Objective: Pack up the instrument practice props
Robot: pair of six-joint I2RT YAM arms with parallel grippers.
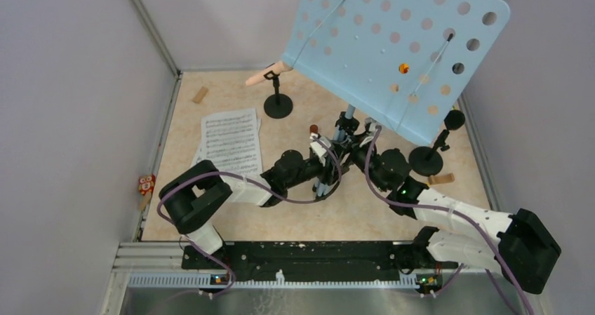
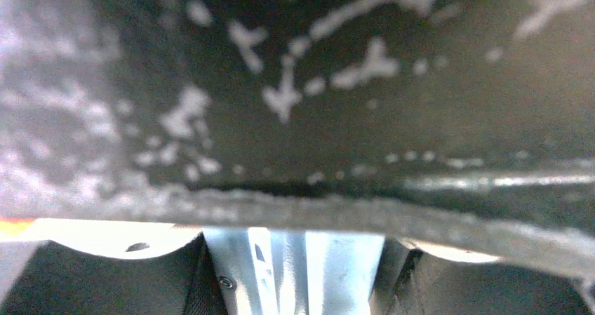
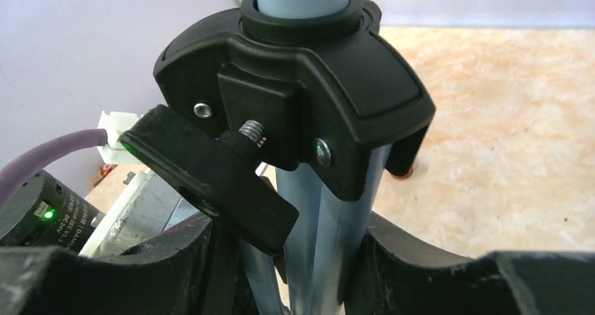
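light-blue music rack (image 1: 393, 41) stands upright mid-counter (image 1: 316, 220), its tray tilted up high. right hand (image 3: 309, 259) is clamped on the grey legs, just under the black collar (image 3: 295, 97). left hand (image 2: 298, 273) grips the same pole, its view mostly dark blur. sheet music (image 1: 228, 143) lies flat to the left; beige microphone (image 1: 265, 75) sits in its holder (image 1: 278, 104) behind.

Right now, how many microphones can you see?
2. A beige microphone sits in the far-left holder; a black-headed microphone sits in the right holder. The blue music rack could hide more.
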